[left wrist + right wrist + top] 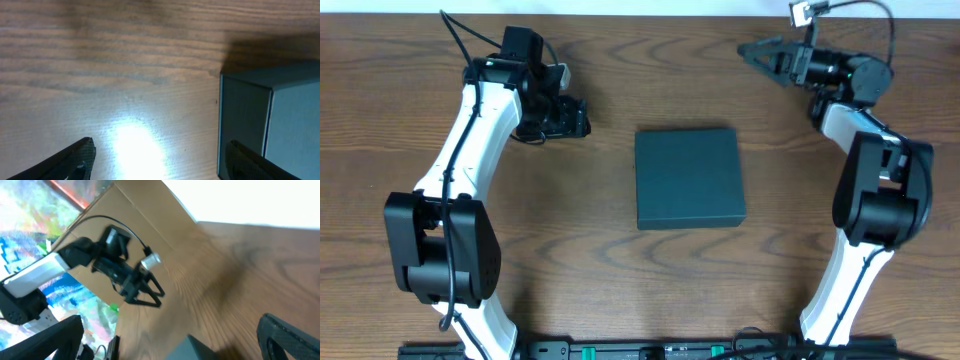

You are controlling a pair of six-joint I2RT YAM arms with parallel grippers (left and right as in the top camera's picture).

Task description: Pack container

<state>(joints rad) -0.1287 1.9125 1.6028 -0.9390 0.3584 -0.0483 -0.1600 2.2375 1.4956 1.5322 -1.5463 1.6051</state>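
Looking at the container [689, 179] parked about mid-table [620, 290], a touch right of centre, lid down flat and no gap to spot from overhead. Seeing the left gripper [575, 118] off toward the far-left side of the table, jaws spread wide with nothing but bare wood between them. In its wrist view, catching the container's corner just beside one finger [260, 162], near but hard to call touching. Finding the right gripper [748, 50] up by the far edge on the right, well apart from the container, also spread wide and holding nothing. Can't spot any loose items around to pack, so guessing the step in hand is the let-go with the lid shut, pretty much the tail end of the job. For the next move, probably just needs lifting both grippers clear and back toward the near edge, minding that left finger so as not to nudge the container sideways. Worth checking the lid for a proper seat too, though can't tell from up top whether latched or merely resting.
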